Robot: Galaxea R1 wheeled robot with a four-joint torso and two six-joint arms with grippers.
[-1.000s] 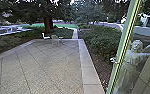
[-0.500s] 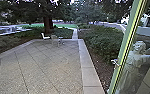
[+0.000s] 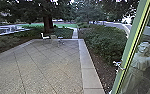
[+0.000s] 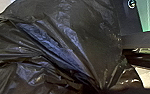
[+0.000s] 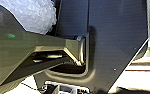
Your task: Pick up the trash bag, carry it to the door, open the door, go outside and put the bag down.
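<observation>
At the right of the head view stands the glass door (image 3: 134, 51), its green frame slanting, with a metal handle (image 3: 118, 65) on its edge. The black trash bag (image 4: 66, 32) looms large in the left wrist view. Its shiny folds run together into a tight gather, where my left gripper (image 4: 102, 88) is closed on the plastic. In the right wrist view dark robot parts cover much of the scene, and how the right gripper stands cannot be made out.
Ahead lies a paved patio (image 3: 46, 65) with a pale stone border (image 3: 87, 67). White chairs (image 3: 44, 37) stand at its far end, near a tree trunk (image 3: 48, 23). Bushes (image 3: 103, 42) line the right side. A pale statue (image 3: 144, 57) shows in the door's glass.
The door has swung slightly, so the door frame, handle and statue appear nearer the right edge. The patio's far end looks nearly the same.
</observation>
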